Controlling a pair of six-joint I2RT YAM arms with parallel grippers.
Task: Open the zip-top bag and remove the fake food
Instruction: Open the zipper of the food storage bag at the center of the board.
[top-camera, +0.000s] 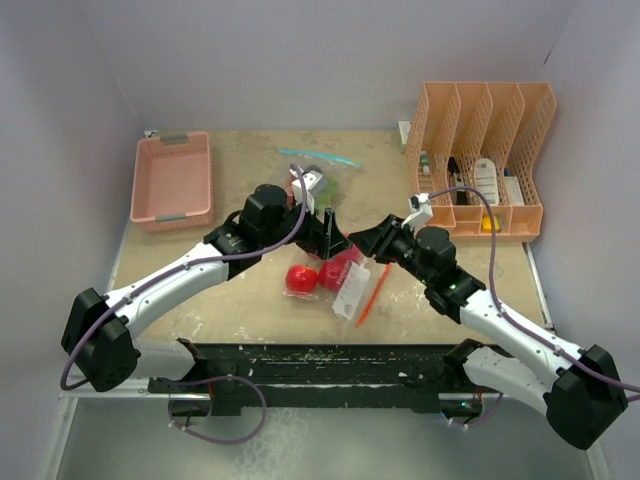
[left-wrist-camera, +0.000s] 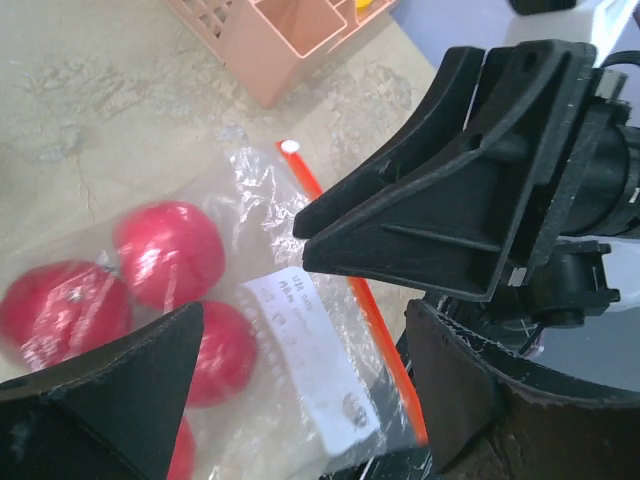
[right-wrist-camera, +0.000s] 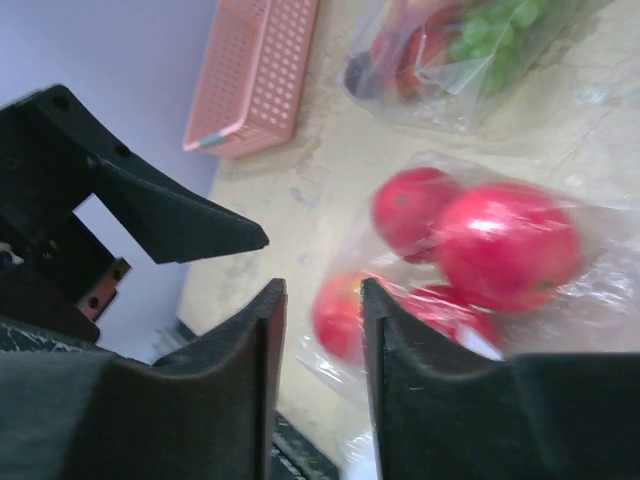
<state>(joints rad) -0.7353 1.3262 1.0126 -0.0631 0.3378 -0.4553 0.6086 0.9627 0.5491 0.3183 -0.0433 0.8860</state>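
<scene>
**A:** What are the left jaws doing?

**B:** They are spread wide, in the air well above the zip-top bag (left-wrist-camera: 262, 205), and they grip nothing. The tips do not touch the film.

**A:** And the right jaws?

**B:** Part-way apart, with a narrow gap and nothing seen in it. They hang over the bag by its orange zip strip (top-camera: 371, 295), nose to nose with the left jaws and very near them. I cannot tell if they touch.

**A:** Where is the fake food (left-wrist-camera: 168, 252)?

**B:** Round and red, inside the bag. The bag lies flat at the middle of the bench (top-camera: 240, 160), close to the near edge, with its zip strip toward the right arm (top-camera: 500, 315).

**A:** Room to move?

**B:** There is bare bench left of the bag, out to the left edge. A second bag (top-camera: 318, 180) of green and dark pieces lies toward the far edge. A pink basket (top-camera: 172, 182) fills the far left corner and an orange rack (top-camera: 480, 105) the far right.
</scene>
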